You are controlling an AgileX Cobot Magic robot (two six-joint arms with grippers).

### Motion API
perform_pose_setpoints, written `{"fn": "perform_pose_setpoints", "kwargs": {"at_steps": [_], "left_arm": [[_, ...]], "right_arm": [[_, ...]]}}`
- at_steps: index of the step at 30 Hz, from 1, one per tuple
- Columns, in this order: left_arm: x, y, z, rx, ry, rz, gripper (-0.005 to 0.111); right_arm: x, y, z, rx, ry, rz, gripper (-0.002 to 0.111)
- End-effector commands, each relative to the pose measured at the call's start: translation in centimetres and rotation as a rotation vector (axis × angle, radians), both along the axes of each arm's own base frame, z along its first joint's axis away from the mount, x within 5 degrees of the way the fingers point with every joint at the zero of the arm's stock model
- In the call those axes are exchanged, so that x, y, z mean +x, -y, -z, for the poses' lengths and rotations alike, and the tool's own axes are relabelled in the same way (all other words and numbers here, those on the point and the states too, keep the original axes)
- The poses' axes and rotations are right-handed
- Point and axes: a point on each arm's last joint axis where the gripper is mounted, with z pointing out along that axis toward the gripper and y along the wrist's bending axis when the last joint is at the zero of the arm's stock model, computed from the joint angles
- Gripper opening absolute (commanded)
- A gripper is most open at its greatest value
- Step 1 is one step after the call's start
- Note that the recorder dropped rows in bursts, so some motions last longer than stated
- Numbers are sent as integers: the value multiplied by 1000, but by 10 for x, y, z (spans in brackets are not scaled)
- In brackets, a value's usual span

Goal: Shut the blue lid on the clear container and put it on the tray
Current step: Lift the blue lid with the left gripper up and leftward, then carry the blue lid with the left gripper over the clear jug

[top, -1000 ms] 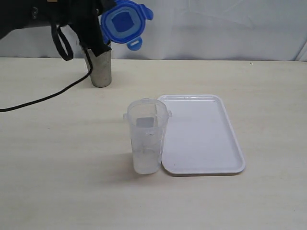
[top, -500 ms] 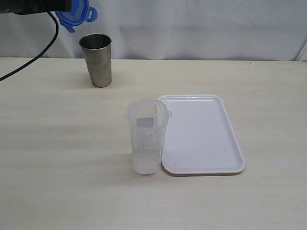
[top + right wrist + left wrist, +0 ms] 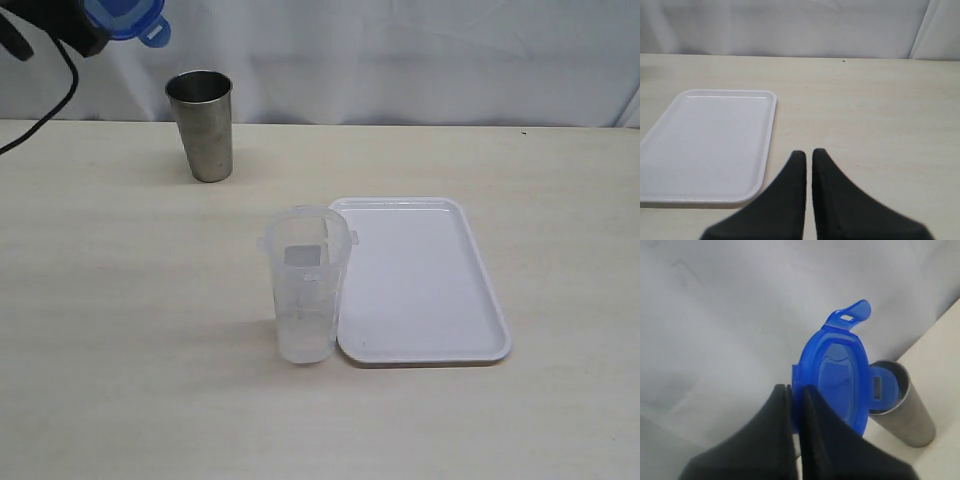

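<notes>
Blue plastic lid (image 3: 837, 385), rounded-square with snap flaps, is clamped by one edge between the black fingers of the left gripper (image 3: 795, 392), its body standing past the fingertips against the white cloth backdrop (image 3: 730, 305). Since the earlier frames, lid and gripper have drawn off from above the steel cup (image 3: 205, 125) toward the far left corner of the exterior view. The cup, a tapered brushed-metal tumbler, lies just beyond the held lid in the left wrist view. Clear container (image 3: 305, 285), translucent, tall and slightly tapered, stands open and unmoved, well apart from those fingers, touching or just beside the tray (image 3: 420, 280). The tray is flat, white, round-cornered and low-rimmed. Right gripper (image 3: 808, 157) has its dark fingers almost together on nothing, the tray ahead and to one side of their tips, above the pale wood-grain table (image 3: 880, 110).
</notes>
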Motion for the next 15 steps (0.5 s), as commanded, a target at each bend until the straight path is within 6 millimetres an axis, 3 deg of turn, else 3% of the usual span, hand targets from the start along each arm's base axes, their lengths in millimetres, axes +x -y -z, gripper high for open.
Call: {"fn": "perform_pose_setpoints", "kwargs": {"at_steps": [1,8,15], "left_arm": [[5,-24,-12,-156,77,-99,0],[11,-75,-19,-571,127,-323,0],[11,-71,-16,-834,49,-376,0]], "right_arm": [[0,1,0,-13,6,5,5],[0,1,0,-13,6,5,5],[0,1,0,-13,6,5,5]]}}
